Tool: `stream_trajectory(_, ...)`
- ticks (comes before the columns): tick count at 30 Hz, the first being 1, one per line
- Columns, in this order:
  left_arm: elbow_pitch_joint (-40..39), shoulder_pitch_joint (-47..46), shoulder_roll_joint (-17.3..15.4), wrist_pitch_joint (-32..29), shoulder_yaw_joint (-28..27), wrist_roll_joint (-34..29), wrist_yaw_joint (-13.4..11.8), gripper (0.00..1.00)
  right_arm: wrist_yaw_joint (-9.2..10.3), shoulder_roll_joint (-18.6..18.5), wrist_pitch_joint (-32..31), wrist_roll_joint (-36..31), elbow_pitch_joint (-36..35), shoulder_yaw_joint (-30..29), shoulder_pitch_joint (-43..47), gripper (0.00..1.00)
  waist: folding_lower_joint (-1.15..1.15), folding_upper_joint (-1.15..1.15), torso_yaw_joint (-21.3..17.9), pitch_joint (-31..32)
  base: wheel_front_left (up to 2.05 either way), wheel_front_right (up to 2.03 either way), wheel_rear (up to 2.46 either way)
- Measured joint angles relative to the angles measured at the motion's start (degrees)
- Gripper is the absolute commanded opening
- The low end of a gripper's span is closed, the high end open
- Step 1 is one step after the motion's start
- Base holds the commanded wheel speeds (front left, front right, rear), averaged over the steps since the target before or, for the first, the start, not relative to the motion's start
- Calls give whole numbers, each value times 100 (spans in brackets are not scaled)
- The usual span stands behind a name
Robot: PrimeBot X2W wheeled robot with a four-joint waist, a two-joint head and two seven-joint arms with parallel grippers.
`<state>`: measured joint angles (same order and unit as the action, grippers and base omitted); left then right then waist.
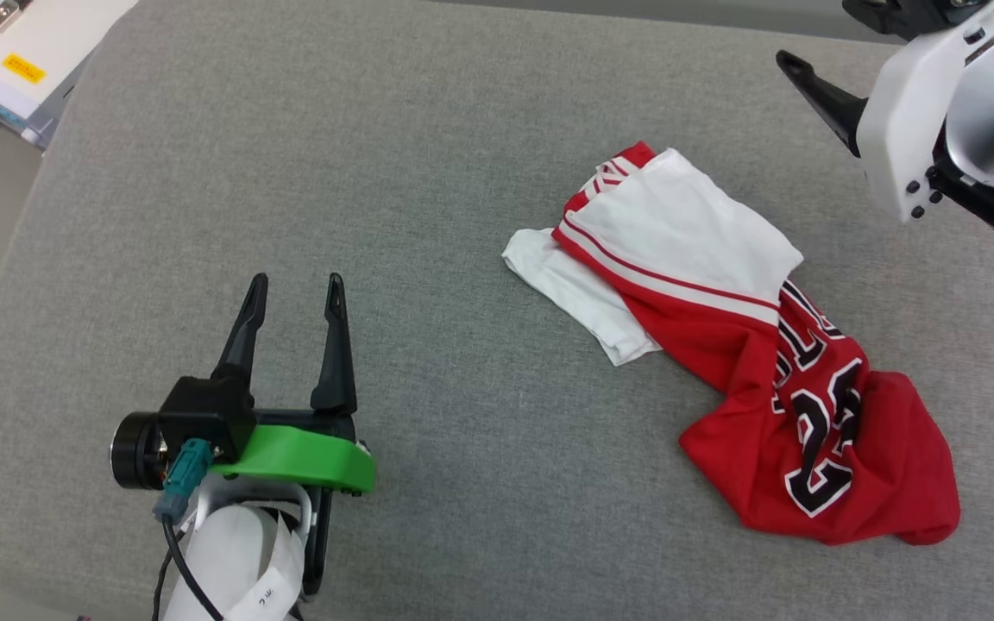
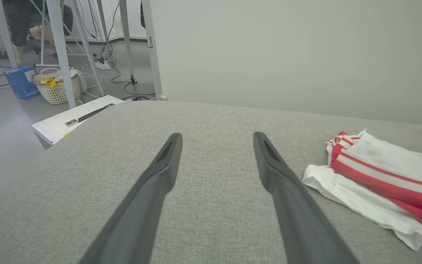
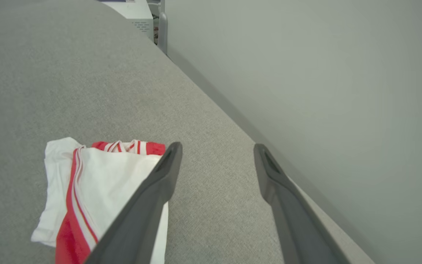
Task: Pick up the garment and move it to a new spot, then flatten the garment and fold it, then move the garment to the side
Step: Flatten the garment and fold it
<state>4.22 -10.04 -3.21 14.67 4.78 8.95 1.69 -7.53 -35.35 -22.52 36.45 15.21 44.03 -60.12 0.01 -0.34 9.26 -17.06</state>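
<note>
Garment (image 3: 101,176) seemingly just beside right pincer (image 3: 217,147)

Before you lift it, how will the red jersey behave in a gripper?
The red jersey lies crumpled in soft folds, so it will probably hang limp and unfold when lifted. It looks thin, so likely light. Pushed on the grey fabric surface, it may bunch, not slide.

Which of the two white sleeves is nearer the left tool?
The lower sleeve, poking out from under the striped trim; the upper sleeve lies on top, farther from the left tool.
</note>
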Motion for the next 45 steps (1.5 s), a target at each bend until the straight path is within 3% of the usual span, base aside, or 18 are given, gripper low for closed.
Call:
stream_trajectory(4, -81, -151, 3, 0, 104, 90, -69, 100, 0, -285, -1499, 802, 34, 820, -540, 100, 0, 0, 134, -251, 0, 0, 0)
stream_trajectory(9, -116, -301, 5, 0, 274, 222, -144, 100, 0, -393, -2375, 1143, 122, 1469, -970, 100, 0, 0, 307, -558, 0, 0, 0)
stream_trajectory(17, -113, -455, 7, 0, 476, 420, -246, 100, 0, -359, -2431, 1288, 666, 2313, -1012, 100, 0, 0, 610, -991, 0, 0, 0)
stream_trajectory(24, -81, -531, 7, 0, 515, 426, -296, 100, 7, -527, -2153, 1423, 775, 2497, -1005, 100, -1, 0, 770, -1170, 0, 0, 0)
stream_trajectory(25, -69, -531, 7, 0, 506, 425, -296, 100, 7, -524, -2065, 1423, 775, 2518, -1005, 90, -1, 0, 766, -1169, 0, 0, 0)
stream_trajectory(26, -54, -531, 7, 0, 497, 424, -296, 100, 7, -516, -1952, 1415, 775, 2548, -1006, 25, -1, 0, 756, -1160, 0, 0, 0)
stream_trajectory(27, -32, -531, 8, 0, 488, 421, -296, 100, 7, -501, -1806, 1412, 786, 2591, -1005, 0, -1, 0, 739, -1140, 0, 0, 0)
stream_trajectory(36, 104, -464, 8, 0, 412, 293, -286, 100, 2, -293, -336, 1486, 906, 2836, -921, 0, 0, 0, 561, -692, 0, 0, 0)
stream_trajectory(45, 151, 38, 8, 0, 191, 113, -243, 100, 1, -920, 781, 1685, 426, 2650, -737, 0, 0, 0, 308, -87, 0, 0, 0)
